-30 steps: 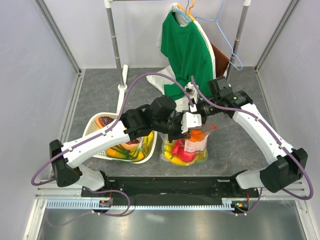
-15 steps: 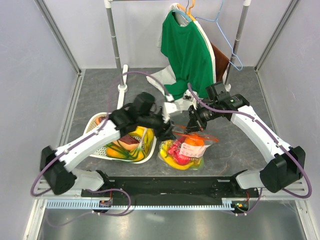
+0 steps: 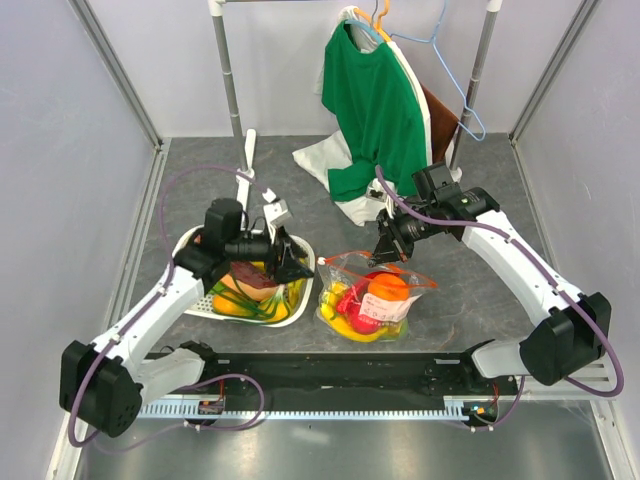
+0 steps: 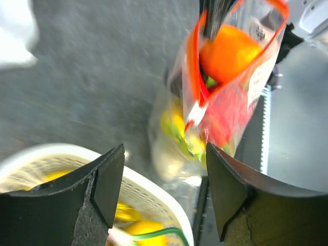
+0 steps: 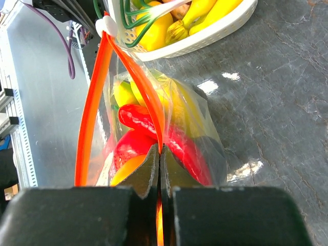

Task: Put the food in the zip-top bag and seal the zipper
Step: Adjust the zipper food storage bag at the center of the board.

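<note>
The clear zip-top bag (image 3: 368,300) lies in front of the arms, holding an orange (image 3: 387,287), red pieces and yellow bananas. Its orange-red zipper (image 3: 385,263) gapes in a loop. My right gripper (image 3: 381,251) is shut on the far strip of the zipper (image 5: 160,134), with the red food (image 5: 134,145) right below the fingertips. My left gripper (image 3: 295,264) hangs open and empty over the right rim of the white lattice basket (image 3: 298,308). In the left wrist view the bag (image 4: 225,97) lies beyond the open fingers (image 4: 110,177). More food, with yellow bananas (image 3: 232,306), rests in the basket.
A green shirt (image 3: 375,105) and a blue hanger (image 3: 455,80) hang from a rack at the back, on its poles (image 3: 231,85). White cloth (image 3: 320,158) lies on the table under the shirt. A metal rail (image 3: 340,375) runs along the near edge.
My left gripper has opened, left the bag's mouth and swung back left over the basket. The right gripper stays shut on the zipper, and the bag has settled slightly.
</note>
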Robot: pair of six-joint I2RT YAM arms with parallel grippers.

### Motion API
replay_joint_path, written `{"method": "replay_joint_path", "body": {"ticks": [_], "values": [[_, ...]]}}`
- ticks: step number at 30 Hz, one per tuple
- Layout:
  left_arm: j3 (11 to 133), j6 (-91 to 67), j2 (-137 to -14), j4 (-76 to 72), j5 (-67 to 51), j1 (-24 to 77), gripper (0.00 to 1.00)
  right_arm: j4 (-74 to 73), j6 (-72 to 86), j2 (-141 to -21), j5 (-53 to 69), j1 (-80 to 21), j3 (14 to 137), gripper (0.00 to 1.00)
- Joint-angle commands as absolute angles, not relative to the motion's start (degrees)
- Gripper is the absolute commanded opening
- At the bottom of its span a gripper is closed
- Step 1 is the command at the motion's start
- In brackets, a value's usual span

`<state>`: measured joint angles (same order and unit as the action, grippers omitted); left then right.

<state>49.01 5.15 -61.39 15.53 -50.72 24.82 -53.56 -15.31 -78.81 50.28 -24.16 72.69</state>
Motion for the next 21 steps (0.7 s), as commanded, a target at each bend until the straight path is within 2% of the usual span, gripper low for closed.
{"method": "replay_joint_path", "body": {"ticks": [1, 10, 16, 19, 20, 21], "values": [[40.4, -4.9, -59.2, -3.5, -58.0, 24.7, 0.71, -51.9, -17.4, -78.4, 51.0, -24.3, 75.1, 0.0], [37.1, -7.6, -63.5, -14.0, -57.3, 26.9, 0.68, -51.4, -18.2, -79.2, 51.4, -24.3, 75.9, 0.0], [36.6, -6.9, -65.9, -17.0, -56.0, 30.1, 0.61, -51.3, -18.6, -79.9, 51.6, -24.2, 76.1, 0.0], [36.1, -6.9, -66.0, -17.0, -56.2, 30.4, 0.45, -51.2, -18.8, -80.1, 51.7, -24.2, 76.0, 0.0], [36.4, -6.9, -66.0, -16.6, -56.2, 30.4, 0.32, -51.2, -19.0, -80.2, 51.6, -24.3, 76.0, 0.0], [36.6, -6.6, -65.6, -14.9, -56.6, 30.3, 0.24, -51.2, -19.1, -80.2, 51.4, -24.3, 76.1, 0.0]]}}
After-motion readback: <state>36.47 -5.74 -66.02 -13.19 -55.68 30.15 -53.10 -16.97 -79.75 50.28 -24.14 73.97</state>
